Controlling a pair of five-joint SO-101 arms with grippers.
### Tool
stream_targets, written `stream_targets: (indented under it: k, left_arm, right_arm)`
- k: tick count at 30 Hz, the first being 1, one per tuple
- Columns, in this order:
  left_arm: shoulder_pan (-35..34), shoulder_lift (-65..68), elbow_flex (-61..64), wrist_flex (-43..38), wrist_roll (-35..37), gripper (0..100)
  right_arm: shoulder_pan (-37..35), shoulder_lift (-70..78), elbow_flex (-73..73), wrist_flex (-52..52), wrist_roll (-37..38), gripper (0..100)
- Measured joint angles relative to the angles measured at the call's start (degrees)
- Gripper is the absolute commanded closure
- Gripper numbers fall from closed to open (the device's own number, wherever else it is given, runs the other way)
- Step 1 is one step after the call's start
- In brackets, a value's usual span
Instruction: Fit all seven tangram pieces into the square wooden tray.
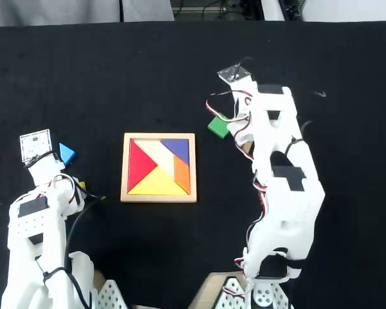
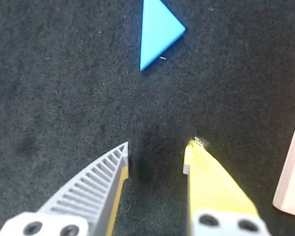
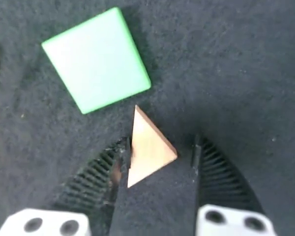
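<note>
Tan triangle (image 3: 148,152) inside spread right gripper (image 3: 160,146); green square (image 1: 217,126) part-hidden by right arm (image 1: 280,167); left gripper (image 2: 157,145) spread.

Black cloth-covered table (image 1: 83,77). Square pale wooden tray (image 1: 125,168) flat near centre. Light blue triangular piece (image 1: 67,153) on cloth at 9 o'clock from tray, apart from it. Flat green square piece (image 1: 217,126) at 2 o'clock from tray, near its corner. Small tan triangular piece (image 3: 146,150) flat on cloth just beside green square, not touching.
</note>
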Motion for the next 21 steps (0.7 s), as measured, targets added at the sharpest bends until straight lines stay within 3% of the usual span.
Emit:
stream_targets:
  k: [21]
  left_arm:
    - [0.0,0.0,0.0,0.0,0.0,81]
  right_arm:
    - [1.8,1.1,-1.1,0.8,0.4,79.0]
